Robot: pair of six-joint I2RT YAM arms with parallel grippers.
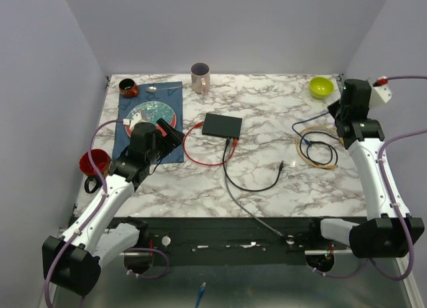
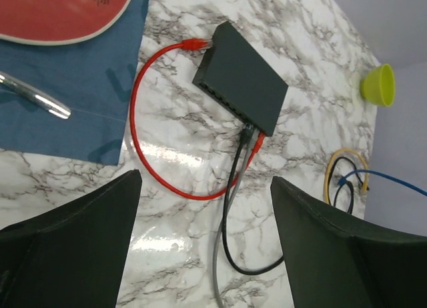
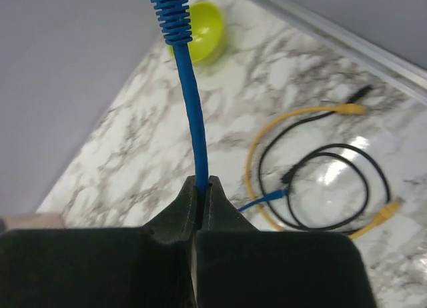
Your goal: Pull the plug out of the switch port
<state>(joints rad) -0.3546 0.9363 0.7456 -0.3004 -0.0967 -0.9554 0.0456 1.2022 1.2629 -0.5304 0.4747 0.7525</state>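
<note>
The switch (image 1: 221,125) is a flat black box in the middle of the table; it also shows in the left wrist view (image 2: 243,88). A red plug (image 2: 257,142) and a dark plug (image 2: 245,133) sit in sockets on its near edge. The red cable (image 2: 137,131) loops round to the switch's far end. My left gripper (image 1: 175,135) is open and empty, left of the switch and above the table (image 2: 205,241). My right gripper (image 3: 201,188) is shut on a blue cable (image 3: 195,135), its plug (image 3: 170,11) sticking up, held at the far right (image 1: 340,111).
A coil of yellow and black cables (image 1: 319,148) lies under the right arm. A green bowl (image 1: 321,87), a beige mug (image 1: 200,77), a brown cup (image 1: 129,88), a plate (image 1: 150,116) on a blue cloth and a red mug (image 1: 95,163) stand around.
</note>
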